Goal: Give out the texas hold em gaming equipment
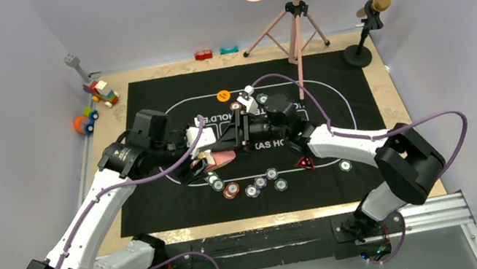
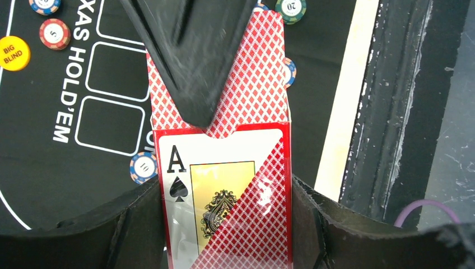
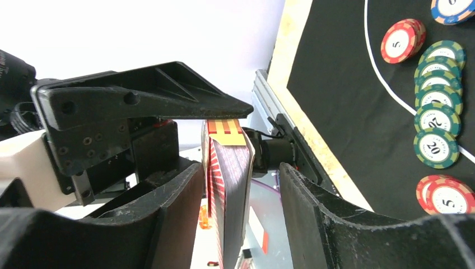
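Note:
A red diamond-patterned playing card box [image 2: 224, 196] with an ace of spades on its face sits upright in my left gripper [image 2: 224, 188], whose jaws press both its sides. Its open flap [image 2: 252, 84] rises behind one black finger of the right gripper. In the right wrist view the stacked playing cards [image 3: 229, 185] stand edge-on between the fingers of my right gripper [image 3: 240, 168], which is open with a gap on the right side. From above, both grippers meet over the mat's middle [image 1: 222, 151]. Poker chips [image 1: 251, 191], a red triangular marker [image 1: 305, 163] and an orange button [image 1: 223, 95] lie on the mat.
The black printed mat [image 1: 140, 100] covers most of the table. Toy blocks [image 1: 102, 92] sit at the back left and small blocks [image 1: 204, 55] at the back edge. A pink tripod stand [image 1: 297, 20] and a microphone [image 1: 368, 23] stand at the back right.

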Tool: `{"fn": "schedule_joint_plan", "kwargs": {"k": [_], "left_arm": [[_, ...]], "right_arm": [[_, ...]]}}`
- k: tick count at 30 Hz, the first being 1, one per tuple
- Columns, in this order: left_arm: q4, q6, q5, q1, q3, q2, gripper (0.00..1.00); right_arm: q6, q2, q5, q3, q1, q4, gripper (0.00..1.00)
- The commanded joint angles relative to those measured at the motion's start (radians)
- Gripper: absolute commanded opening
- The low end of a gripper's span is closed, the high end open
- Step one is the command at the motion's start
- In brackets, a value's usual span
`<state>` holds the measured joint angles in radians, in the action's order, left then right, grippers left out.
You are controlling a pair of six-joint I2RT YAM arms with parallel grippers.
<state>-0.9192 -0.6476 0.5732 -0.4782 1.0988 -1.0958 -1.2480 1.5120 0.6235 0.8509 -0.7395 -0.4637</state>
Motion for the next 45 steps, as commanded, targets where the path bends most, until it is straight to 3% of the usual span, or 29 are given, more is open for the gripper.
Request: {"fn": "schedule_joint_plan", "kwargs": {"k": [1, 17, 25, 45], "left_arm": [[0.0, 0.006, 0.057, -0.003, -0.008, 0.044, 0.63], [0.032, 0.046, 0.06, -0.001, -0.012, 0.036, 0.6], [0.024, 0.054, 0.068, -0.002, 0.013, 0.033, 0.56], [0.02, 0.069, 0.086, 0.001, 0.02, 0.042, 0.46]], "right_arm": [[0.068, -0.063, 0.03, 0.02, 0.027, 0.047, 0.57], [0.147, -0.05, 0.055, 0.08, 0.019, 0.143, 0.61], [0.175, -0.053, 0.073, 0.096, 0.02, 0.205, 0.49], [0.201, -0.12, 0.108, 0.028, 0.103, 0.245, 0.43]]}}
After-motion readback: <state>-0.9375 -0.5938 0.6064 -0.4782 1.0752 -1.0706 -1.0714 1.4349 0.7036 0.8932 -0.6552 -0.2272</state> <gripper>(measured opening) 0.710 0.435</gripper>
